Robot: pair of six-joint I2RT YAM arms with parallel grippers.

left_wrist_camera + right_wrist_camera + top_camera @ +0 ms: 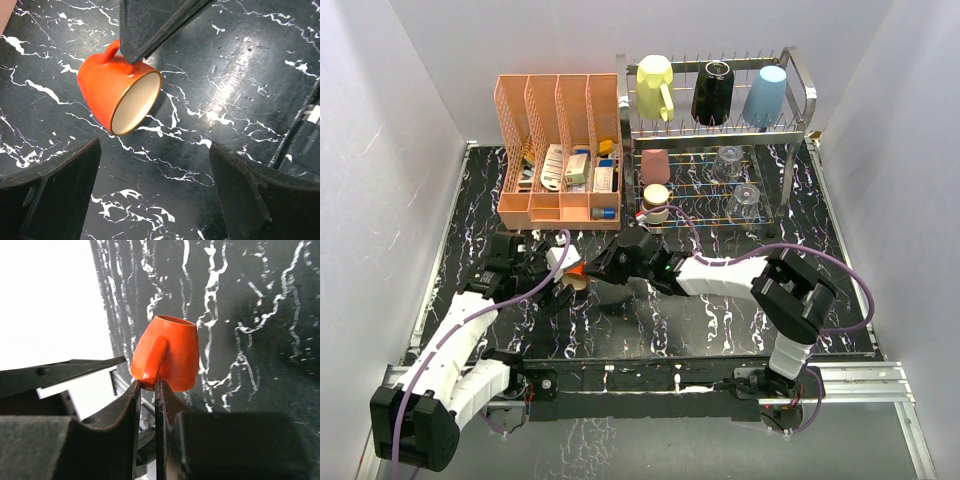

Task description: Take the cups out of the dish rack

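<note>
My right gripper [598,268] is shut on the handle of the small orange-red cup [576,270] and holds it tilted above the black marble table; the cup shows in the right wrist view [172,352] and the left wrist view [107,90]. My left gripper [563,280] is open and empty right beside the cup, its jaws wide apart [155,195]. The dish rack [800,90] holds a pale yellow mug [655,88], a black mug [713,92] and a light blue tumbler [765,95] on top. Its lower tier holds a pink tumbler [655,165] and two clear glasses [728,160].
A peach slotted organizer [560,150] with small bottles and boxes stands left of the rack. A small tan and brown object [655,200] sits at the rack's front left. A grey shadow lies on the table under my right wrist. White walls surround the table.
</note>
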